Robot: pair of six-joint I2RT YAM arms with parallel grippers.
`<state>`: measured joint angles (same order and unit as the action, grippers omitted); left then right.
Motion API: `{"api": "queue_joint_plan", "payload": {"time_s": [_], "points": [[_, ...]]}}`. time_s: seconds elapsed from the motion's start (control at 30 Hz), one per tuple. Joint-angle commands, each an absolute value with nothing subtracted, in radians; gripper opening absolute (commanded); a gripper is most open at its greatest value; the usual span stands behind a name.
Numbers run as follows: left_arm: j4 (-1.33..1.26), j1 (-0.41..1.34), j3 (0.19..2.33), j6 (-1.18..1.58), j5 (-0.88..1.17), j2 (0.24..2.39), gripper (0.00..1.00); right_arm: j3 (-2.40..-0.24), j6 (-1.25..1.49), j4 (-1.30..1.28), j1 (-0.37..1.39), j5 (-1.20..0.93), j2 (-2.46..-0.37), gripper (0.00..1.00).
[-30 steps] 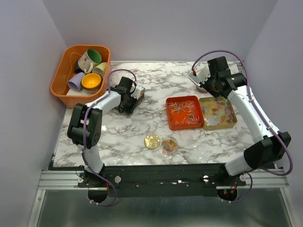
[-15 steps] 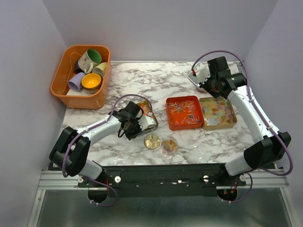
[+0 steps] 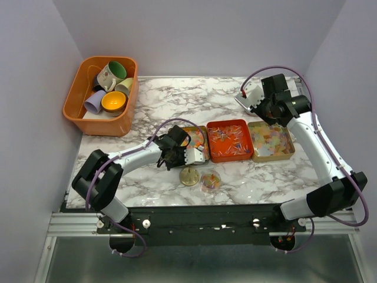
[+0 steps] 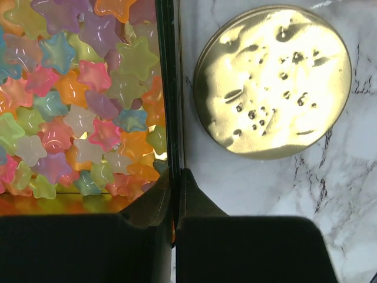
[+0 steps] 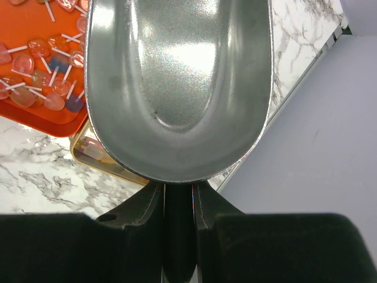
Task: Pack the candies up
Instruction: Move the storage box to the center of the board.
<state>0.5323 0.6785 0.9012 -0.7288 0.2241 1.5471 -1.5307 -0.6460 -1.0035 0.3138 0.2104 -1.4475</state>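
**Candies sit in open tins while an empty scoop waits above**

Candies (image 4: 76,100), star-shaped and many-coloured, fill a tin (image 4: 167,71) near the front middle of the marble table. The left gripper (image 4: 175,177) pinches that tin's thin wall, its fingers almost closed on it, just beside a round gold lid (image 4: 272,81). The right gripper (image 5: 177,197) is clamped tightly on the handle of a metal scoop (image 5: 177,82), empty and raised near a red tray (image 5: 65,121) of lollipops. This looks like positioning before scooping. Next, the scoop likely needs lowering into the sweets, then carrying to the small round container (image 3: 211,181).
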Motion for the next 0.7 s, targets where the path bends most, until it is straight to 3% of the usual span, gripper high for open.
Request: {"api": "queue_joint_plan", "payload": {"time_s": [0.0,0.53,0.57,0.6,0.67], "points": [[0.483,0.707,0.950,-0.792,0.199,1.601,0.08,-1.509,-0.638,-1.006,0.307,0.198,-1.399,0.00],[0.509,0.772,1.109,-0.759,0.218,1.723,0.13,-1.537,-0.640,-1.023,0.308,0.176,-1.430,0.01],[0.517,0.772,1.124,-0.753,0.212,1.738,0.16,-1.537,-0.640,-1.023,0.308,0.175,-1.431,0.01],[0.522,0.772,1.132,-0.732,0.201,1.741,0.28,-1.536,-0.640,-1.025,0.307,0.175,-1.430,0.01],[0.522,0.770,1.135,-0.703,0.189,1.740,0.40,-1.531,-0.643,-1.028,0.308,0.173,-1.425,0.01]]}}
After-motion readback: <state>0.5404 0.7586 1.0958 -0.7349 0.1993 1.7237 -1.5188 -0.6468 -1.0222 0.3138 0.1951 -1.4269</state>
